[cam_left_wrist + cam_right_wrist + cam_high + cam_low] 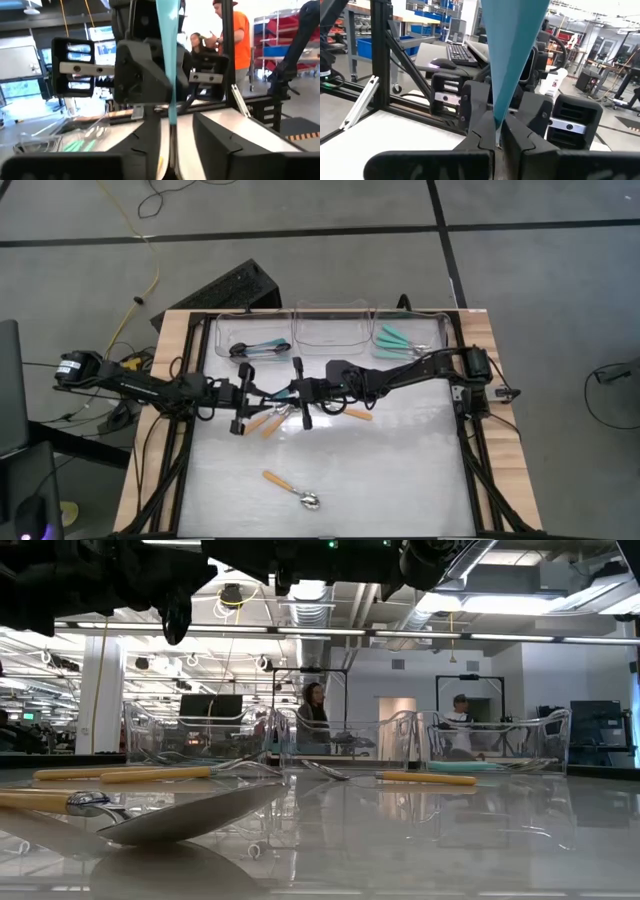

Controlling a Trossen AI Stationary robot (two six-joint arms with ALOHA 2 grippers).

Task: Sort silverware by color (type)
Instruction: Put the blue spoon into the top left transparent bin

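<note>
High view: both arms meet over the middle of the worktop (400, 470), a teal-handled spoon (169, 75) passing between them.
Right hand (496, 131): we see it clamped tight on the narrow end of the teal handle, which rises as a broad blade in the right wrist view.
Left hand (171, 131): fingers part-way apart around the same handle; whether they bear on it we cannot tell.
Step in hand: we judge this a hand-over, the right hand taking the spoon as the left lets go.
How to do it well: we would have the left hand spread fully and back straight away before the right arm moves, so the handle is not dragged askew.
Where it belongs: the left-hand clear bin (412, 335), where teal spoons already lie; green-handled ones sit in the right bin, the middle bin (330, 330) looks bare.
Still to sort: orange-handled spoons near the hands (262, 422) and one alone near the front edge (290, 488).
Risk: a thin, smooth handle may swivel in a pinch at its tip.
</note>
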